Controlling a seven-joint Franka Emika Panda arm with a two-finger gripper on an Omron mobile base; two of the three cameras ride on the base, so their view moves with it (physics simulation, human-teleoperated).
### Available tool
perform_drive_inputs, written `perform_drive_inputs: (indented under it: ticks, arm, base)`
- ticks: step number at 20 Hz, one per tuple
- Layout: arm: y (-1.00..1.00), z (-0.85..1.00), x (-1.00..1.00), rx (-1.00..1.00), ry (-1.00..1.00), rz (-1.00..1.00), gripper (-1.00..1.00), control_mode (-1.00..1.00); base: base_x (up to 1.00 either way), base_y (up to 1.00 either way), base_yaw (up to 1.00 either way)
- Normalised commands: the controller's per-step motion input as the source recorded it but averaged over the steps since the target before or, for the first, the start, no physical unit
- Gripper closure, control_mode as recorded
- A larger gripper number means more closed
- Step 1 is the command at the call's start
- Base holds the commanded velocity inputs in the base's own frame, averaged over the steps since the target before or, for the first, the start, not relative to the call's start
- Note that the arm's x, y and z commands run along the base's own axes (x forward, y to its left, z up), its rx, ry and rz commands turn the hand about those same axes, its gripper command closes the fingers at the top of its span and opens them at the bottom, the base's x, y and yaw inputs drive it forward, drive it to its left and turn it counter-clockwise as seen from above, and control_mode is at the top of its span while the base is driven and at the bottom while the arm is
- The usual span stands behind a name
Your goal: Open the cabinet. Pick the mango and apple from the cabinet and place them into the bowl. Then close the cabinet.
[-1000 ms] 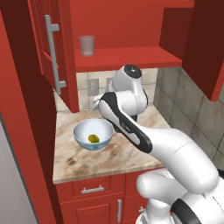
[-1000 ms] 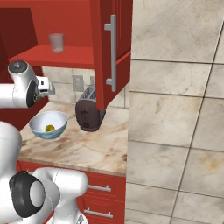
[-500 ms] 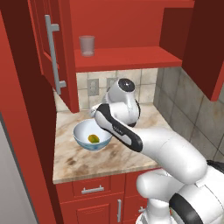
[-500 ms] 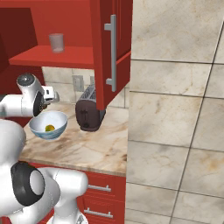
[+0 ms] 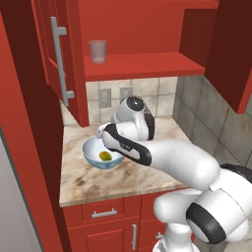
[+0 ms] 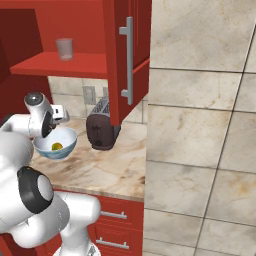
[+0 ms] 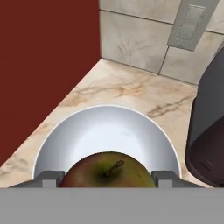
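In the hand view my gripper (image 7: 107,177) is shut on the apple (image 7: 109,169), a green and red fruit with its stem facing the camera. It hangs just over the near rim of the bowl (image 7: 105,127). The bowl (image 5: 89,149) stands on the counter under the open cabinet (image 5: 138,64). Inside the bowl lies the yellow-green mango (image 5: 105,156), which the right base view shows as the mango (image 6: 57,146) in the bowl (image 6: 65,150). My hand (image 5: 101,132) hovers over the bowl. Both cabinet doors (image 6: 127,55) stand open.
A clear glass cup (image 5: 98,50) stands on the cabinet shelf. A dark toaster (image 6: 101,126) sits on the counter right of the bowl, close to my hand. The open left door (image 5: 59,59) hangs over the counter's left end. The tiled wall holds outlets (image 7: 189,24).
My arm has come down and to the left, from below the shelf to just above the bowl. The apple stays in the grip.
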Motion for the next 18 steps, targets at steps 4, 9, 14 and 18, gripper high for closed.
perform_drive_inputs:
  ticks: [4, 9, 14, 18]
  arm:
    - [0.1, -0.31, 0.16, 0.0, 0.03, 0.0, 1.0, -1.0]
    - [0.09, -0.28, 0.1, 0.0, 0.05, 0.0, 1.0, -1.0]
    - [0.1, -0.24, 0.07, 0.0, 0.09, 0.0, 1.0, -1.0]
    - [0.08, -0.2, 0.05, 0.0, 0.1, 0.0, 1.0, -1.0]
  base:
    - [0.0, 0.0, 0.0]
    - [0.0, 0.0, 0.0]
    - [0.0, 0.0, 0.0]
    - [0.0, 0.0, 0.0]
